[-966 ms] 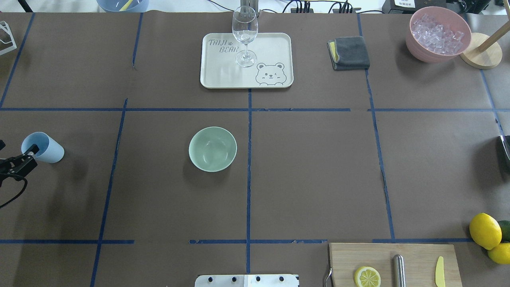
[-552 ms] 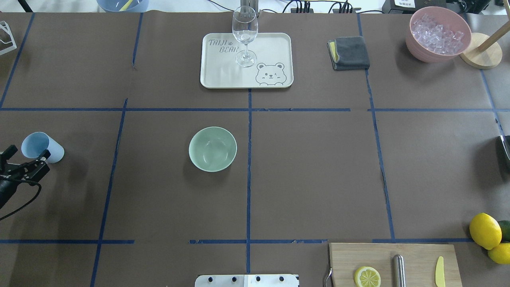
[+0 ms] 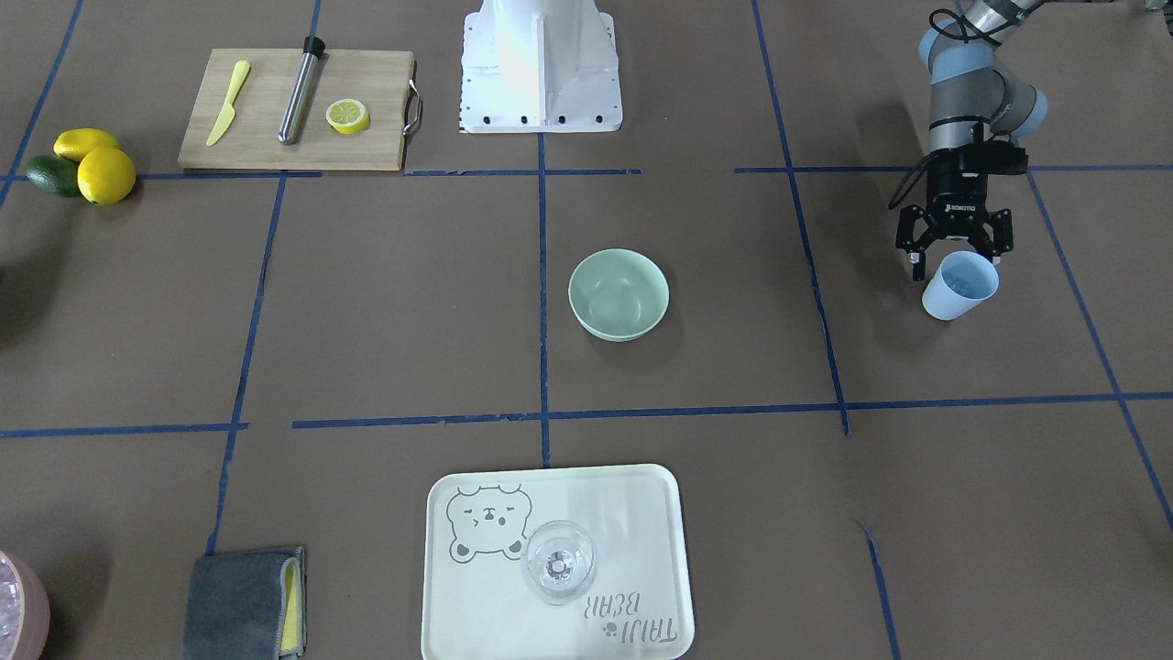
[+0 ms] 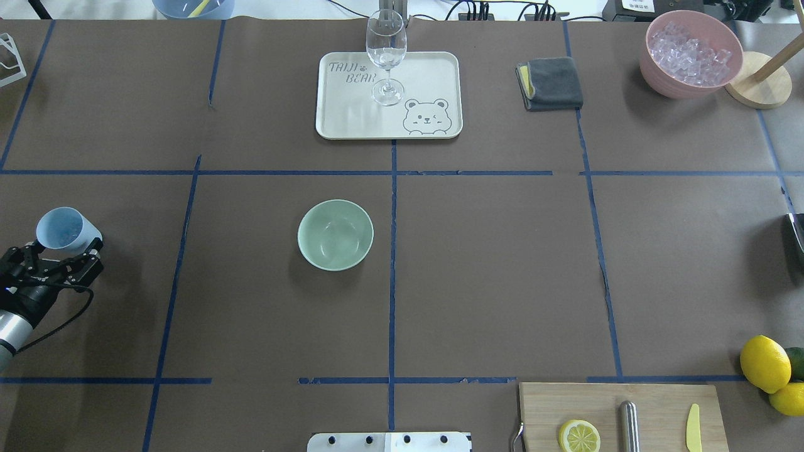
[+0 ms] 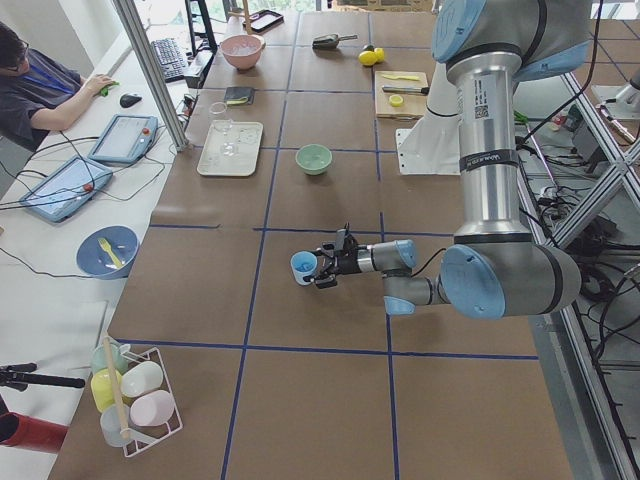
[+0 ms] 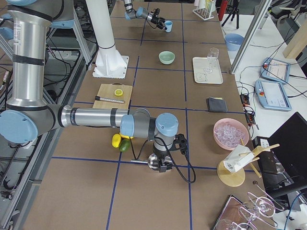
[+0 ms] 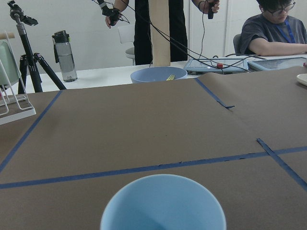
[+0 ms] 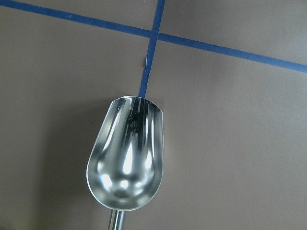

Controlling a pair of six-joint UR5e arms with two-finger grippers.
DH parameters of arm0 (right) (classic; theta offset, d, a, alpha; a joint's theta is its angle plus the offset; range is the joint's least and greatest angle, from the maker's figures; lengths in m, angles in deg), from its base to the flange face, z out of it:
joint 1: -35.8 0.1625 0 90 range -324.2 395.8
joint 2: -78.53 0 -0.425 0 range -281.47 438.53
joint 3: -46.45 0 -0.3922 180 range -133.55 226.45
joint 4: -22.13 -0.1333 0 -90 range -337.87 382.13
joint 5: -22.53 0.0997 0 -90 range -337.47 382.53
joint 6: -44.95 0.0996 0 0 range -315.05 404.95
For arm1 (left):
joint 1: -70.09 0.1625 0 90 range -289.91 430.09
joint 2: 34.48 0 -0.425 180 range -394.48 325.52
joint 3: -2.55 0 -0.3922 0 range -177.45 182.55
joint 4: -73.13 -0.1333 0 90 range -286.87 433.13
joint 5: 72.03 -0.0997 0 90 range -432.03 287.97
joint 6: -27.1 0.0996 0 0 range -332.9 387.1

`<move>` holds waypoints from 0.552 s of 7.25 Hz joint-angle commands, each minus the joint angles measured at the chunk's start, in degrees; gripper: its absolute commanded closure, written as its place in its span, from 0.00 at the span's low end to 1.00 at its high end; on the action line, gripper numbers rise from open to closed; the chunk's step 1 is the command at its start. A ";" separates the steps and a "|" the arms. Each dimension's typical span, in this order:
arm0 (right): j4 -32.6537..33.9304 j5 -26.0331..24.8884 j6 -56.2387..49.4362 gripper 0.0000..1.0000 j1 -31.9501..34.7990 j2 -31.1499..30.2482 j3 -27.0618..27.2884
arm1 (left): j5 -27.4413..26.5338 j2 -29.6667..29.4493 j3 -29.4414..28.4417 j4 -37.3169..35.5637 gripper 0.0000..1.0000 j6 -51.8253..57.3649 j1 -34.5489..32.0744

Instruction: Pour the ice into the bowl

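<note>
Bowl [image 4: 335, 235] — round, pale mint-green, matte, empty — stands well to the right of the left gripper [image 4: 61, 251], whose fingers spread wide about the pale blue cup [image 4: 61, 227]; its contents cannot be told.

Open tabletop [image 4: 490, 263] surrounds the bowl [image 4: 335, 235]; cup [image 4: 63, 230] and tray [image 4: 433, 75] stand well apart.

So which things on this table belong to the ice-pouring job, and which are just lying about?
Job: the bowl; the blue cup, straddled by the left gripper; the ice, clearly visible only in the pink container.

Lying about: tray, wine glass, grey cloth, cutting board with lemon slice, whole lemons.
</note>
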 commanded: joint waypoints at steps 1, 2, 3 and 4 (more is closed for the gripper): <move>0.00 0.00 0.01 0.00 0.00 0.07 -0.02 | 0.04 -0.52 -1.51 0.30 0.00 -0.11 -0.07; 0.00 0.00 0.01 0.00 0.00 0.07 -0.02 | 0.04 -0.35 -2.30 0.30 0.00 -0.20 -0.07; 0.00 0.00 0.01 0.00 0.00 0.07 -0.02 | 0.12 -0.26 -2.66 0.30 0.00 -0.20 -0.24; 0.00 0.00 0.01 0.00 0.00 0.16 -0.02 | 0.21 -0.26 -2.92 0.30 0.00 -0.20 -0.33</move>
